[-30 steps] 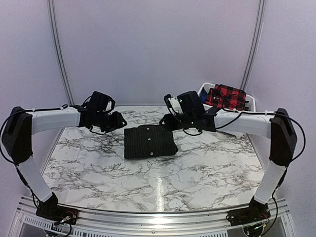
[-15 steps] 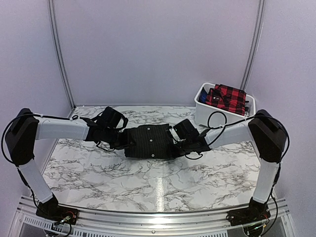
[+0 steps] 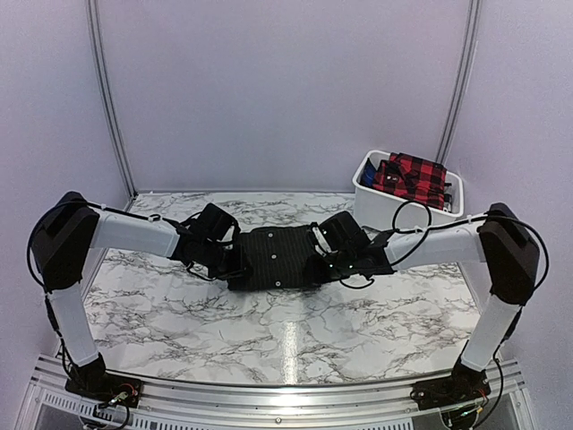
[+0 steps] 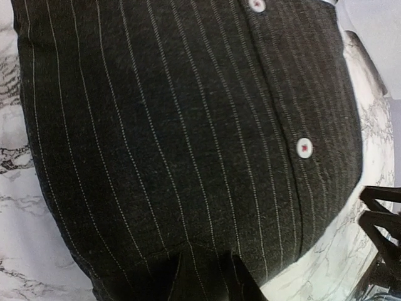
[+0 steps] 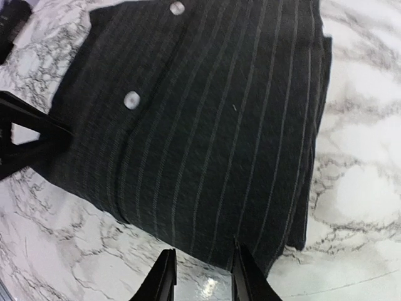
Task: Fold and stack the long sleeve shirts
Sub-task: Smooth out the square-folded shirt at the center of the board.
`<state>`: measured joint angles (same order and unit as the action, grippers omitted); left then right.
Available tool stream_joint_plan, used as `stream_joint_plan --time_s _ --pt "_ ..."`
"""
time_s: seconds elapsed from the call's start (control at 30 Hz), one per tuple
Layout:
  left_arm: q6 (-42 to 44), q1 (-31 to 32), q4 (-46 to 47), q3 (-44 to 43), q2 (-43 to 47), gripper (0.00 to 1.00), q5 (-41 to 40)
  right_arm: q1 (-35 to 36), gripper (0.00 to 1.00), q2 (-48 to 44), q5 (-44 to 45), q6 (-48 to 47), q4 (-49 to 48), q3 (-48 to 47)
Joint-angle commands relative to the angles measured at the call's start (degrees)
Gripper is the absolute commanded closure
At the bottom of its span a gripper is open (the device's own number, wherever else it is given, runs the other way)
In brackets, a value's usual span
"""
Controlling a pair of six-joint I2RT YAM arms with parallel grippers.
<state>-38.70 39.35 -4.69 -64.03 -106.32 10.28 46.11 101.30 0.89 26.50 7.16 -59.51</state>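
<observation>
Left wrist: shirt [image 4: 188, 125] looks soft, light; folded layers likely slip, so take both side edges together. Left jaws at frame bottom, grip unclear; right jaws slightly spread over worktop [image 5: 351, 188].

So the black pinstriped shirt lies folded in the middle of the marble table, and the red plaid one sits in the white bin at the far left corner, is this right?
Only the side is wrong: the top external view shows the white bin with the red plaid shirt at the far right corner. The black pinstriped shirt lies folded on the marble table.
</observation>
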Motion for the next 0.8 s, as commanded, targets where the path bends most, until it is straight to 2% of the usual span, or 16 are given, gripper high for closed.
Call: stream_joint_plan --time_s 0.0,0.33,0.5,0.77 --pt "-2.5 0.1 -0.1 1.1 -3.1 0.75 -1.6 1.7 0.72 -1.0 3.3 -2.3 3.3 -7.1" --pt "-2.7 0.1 -0.5 2.5 3.1 0.74 -2.8 3.4 0.55 12.6 8.6 -5.7 7.6 -17.5" --pt "-3.5 -0.4 -1.0 5.4 8.7 0.72 -3.7 3.8 0.46 16.0 11.8 -5.2 8.7 -15.4" --pt "-2.7 -3.5 -1.0 7.8 9.6 0.57 -3.0 4.6 0.37 15.5 13.1 -4.7 9.1 -14.0"
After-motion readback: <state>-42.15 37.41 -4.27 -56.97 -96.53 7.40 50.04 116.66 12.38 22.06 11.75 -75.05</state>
